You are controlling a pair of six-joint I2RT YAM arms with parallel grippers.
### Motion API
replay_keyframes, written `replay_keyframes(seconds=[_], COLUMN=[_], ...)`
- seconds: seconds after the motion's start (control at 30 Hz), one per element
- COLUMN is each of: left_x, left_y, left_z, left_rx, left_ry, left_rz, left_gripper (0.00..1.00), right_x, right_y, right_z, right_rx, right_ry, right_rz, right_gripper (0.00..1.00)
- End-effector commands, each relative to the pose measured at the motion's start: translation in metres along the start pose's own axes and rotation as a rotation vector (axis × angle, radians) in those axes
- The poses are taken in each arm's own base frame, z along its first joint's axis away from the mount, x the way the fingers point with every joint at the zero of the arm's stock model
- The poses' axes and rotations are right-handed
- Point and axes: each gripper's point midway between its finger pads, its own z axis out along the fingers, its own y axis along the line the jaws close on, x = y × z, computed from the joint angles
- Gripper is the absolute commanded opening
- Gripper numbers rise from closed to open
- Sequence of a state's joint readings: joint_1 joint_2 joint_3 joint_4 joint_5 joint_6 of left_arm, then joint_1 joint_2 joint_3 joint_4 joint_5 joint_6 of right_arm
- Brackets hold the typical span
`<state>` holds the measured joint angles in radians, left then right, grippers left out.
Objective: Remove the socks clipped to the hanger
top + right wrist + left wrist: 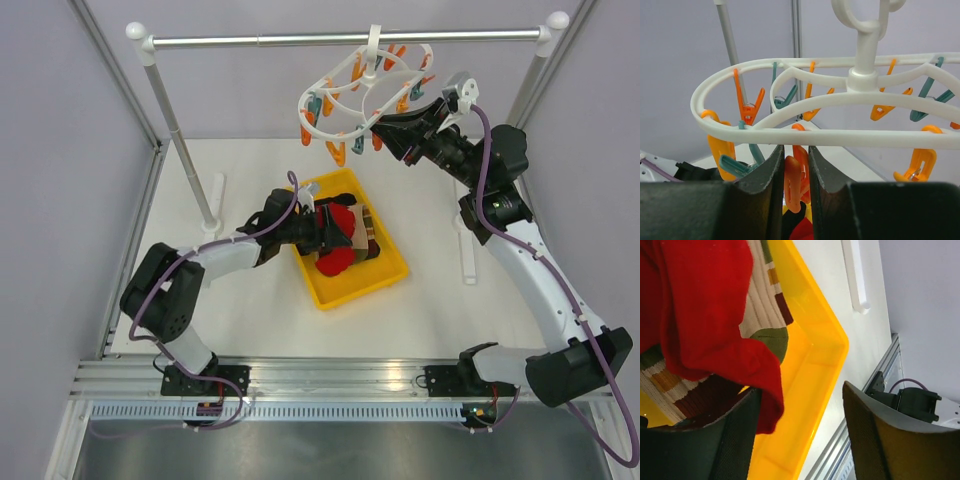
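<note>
Top view: one hanger (370,72) hangs from the single metal rail (300,40) above the far edge of the desk, right of its middle. No sock shows on its clips from here. One yellow bin (350,288) sits near the middle of the desk. It holds three socks that can be counted, a red sock (342,255), a striped sock (369,238) and a black sock; any others are hidden under the arm. The left gripper (328,228) hangs over the bin just above the red sock, and its opening cannot be judged here. The right gripper (380,130) reaches up to the hanger's near rim.

Left wrist view: this shows what the top view hides, the left gripper (800,440) spread wide and empty. The red sock (705,305) lies on the striped sock (767,295) inside the bin (825,345). Its lowest fold brushes one of the fingers (735,445).

Right wrist view: the hanger (862,75) fills the frame just above the right gripper (796,155). At least seven orange and three teal clips dangle from it. The fingers (765,175) are drawn narrow, pinching one orange clip (792,187) between them, a detail too small to see from above.
</note>
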<state>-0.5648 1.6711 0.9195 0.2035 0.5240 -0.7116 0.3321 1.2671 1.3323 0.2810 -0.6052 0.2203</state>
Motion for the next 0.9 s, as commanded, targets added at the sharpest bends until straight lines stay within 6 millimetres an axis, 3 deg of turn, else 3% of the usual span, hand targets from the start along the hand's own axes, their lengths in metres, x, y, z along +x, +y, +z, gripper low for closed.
replay_keyframes(seconds=[0.0,0.03,0.1,0.27,0.43,0.67,0.77,0.8,0.87], left_x=[-0.026,-0.028,-0.035,-0.052,-0.055,-0.054,-0.048,-0.047,-0.04], left_y=[-0.03,-0.035,-0.049,-0.058,-0.049,-0.071,-0.081,-0.086,-0.086], left_z=[-0.02,-0.023,-0.03,-0.04,-0.053,-0.084,-0.098,-0.105,-0.112], left_rx=[0.041,0.052,0.085,0.049,-0.044,-0.031,-0.012,-0.002,-0.001], left_ry=[-0.089,-0.092,-0.107,-0.152,-0.184,-0.209,-0.2,-0.209,-0.194], left_rz=[0.119,0.129,0.163,0.189,0.152,0.175,0.201,0.214,0.23], left_gripper=[0.7,0.72,0.98,0.99,0.99,1.0,1.0,1.0,1.0], right_x=[-0.023,-0.024,-0.026,-0.026,-0.022,-0.02,-0.019,-0.014,-0.012], right_y=[0.009,0.01,0.01,0.01,0.008,0.005,0.001,0.0,-0.002], right_z=[-0.002,-0.002,-0.003,-0.002,-0.004,-0.008,-0.011,-0.013,-0.017], right_rx=[-0.017,-0.014,-0.011,-0.011,0.008,0.045,0.084,0.094,0.121], right_ry=[-0.037,-0.039,-0.041,-0.04,-0.03,-0.019,-0.011,0.003,0.009], right_rz=[-0.044,-0.047,-0.05,-0.039,-0.022,0.013,0.035,0.046,0.068], right_gripper=[0.08,0.08,0.08,0.08,0.09,0.17,0.36,0.48,0.56])
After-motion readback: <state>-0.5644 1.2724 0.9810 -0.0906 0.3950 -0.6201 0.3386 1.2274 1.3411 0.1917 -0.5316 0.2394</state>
